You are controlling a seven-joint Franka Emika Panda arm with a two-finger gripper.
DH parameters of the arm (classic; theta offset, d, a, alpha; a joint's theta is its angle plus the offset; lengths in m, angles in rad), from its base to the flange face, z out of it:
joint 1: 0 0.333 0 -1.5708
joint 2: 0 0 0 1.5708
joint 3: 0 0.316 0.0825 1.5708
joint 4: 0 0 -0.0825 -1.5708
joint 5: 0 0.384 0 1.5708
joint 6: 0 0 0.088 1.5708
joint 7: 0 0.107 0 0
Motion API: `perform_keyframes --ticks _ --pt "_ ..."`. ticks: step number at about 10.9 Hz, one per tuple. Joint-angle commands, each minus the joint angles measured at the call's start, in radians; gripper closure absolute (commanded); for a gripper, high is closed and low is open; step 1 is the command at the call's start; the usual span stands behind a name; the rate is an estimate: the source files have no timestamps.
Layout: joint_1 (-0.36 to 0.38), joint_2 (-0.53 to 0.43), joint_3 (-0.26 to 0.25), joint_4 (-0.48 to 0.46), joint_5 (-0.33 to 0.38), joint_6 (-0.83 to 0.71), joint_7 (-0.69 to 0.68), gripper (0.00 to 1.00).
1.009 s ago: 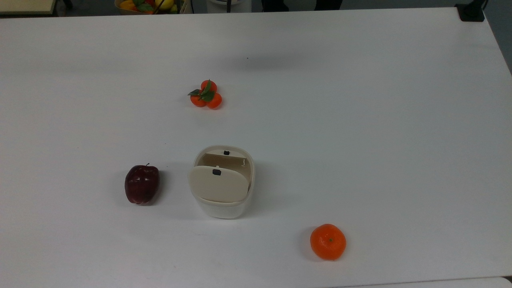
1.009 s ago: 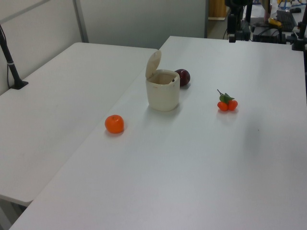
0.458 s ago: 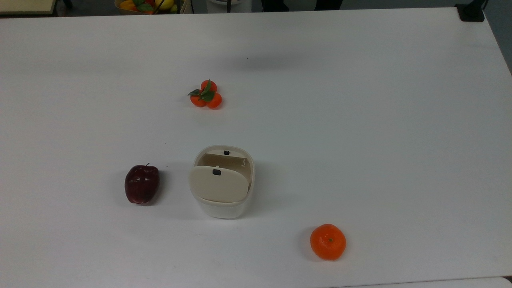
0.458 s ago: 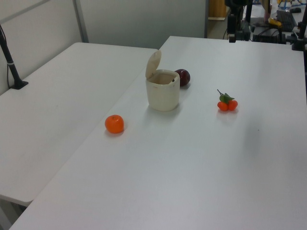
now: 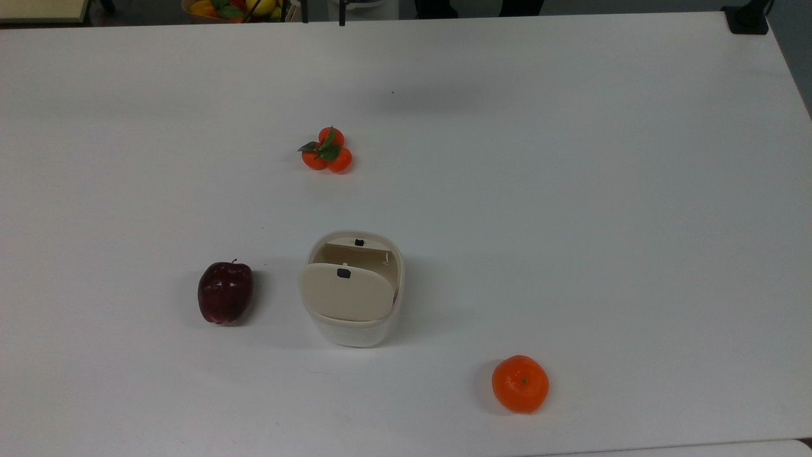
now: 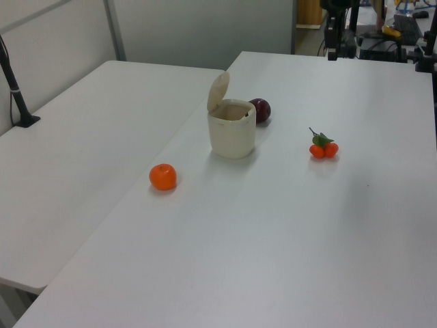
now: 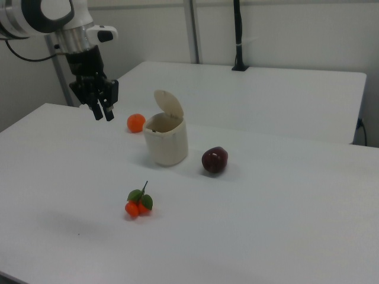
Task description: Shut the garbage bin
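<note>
1. Garbage bin (image 7: 166, 141): mid-desk, lid (image 7: 169, 105) upright on its hinge, mouth open
2. Gripper (image 7: 103, 113): raised, well apart from the bin, toward the right view's left; jaws slightly parted, holding nothing

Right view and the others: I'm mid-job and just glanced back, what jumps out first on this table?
The small cream-white plastic garbage bin stands mid-table with its flat beige hinged lid raised, so it is open. Around it, apart, lie a dark red apple, a round orange and a leafy cluster of small oranges. The robot's black hand hangs above the table off the right view's left of the bin, touching nothing.
</note>
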Motion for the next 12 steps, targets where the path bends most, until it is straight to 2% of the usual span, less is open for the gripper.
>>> perform_keyframes --ticks 1,4,6,9,12 --pt "0.005 -0.025 -0.006 -0.027 0.006 0.0 -0.004 1.0" --pt "0.005 -0.006 -0.006 -0.011 0.026 0.026 -0.001 1.0" --pt "0.004 0.024 -0.006 -0.009 0.029 0.11 0.025 1.0" --pt "0.002 0.099 -0.007 0.005 0.026 0.361 0.166 1.0" --pt "-0.01 0.171 -0.007 0.011 0.021 0.665 0.186 1.0"
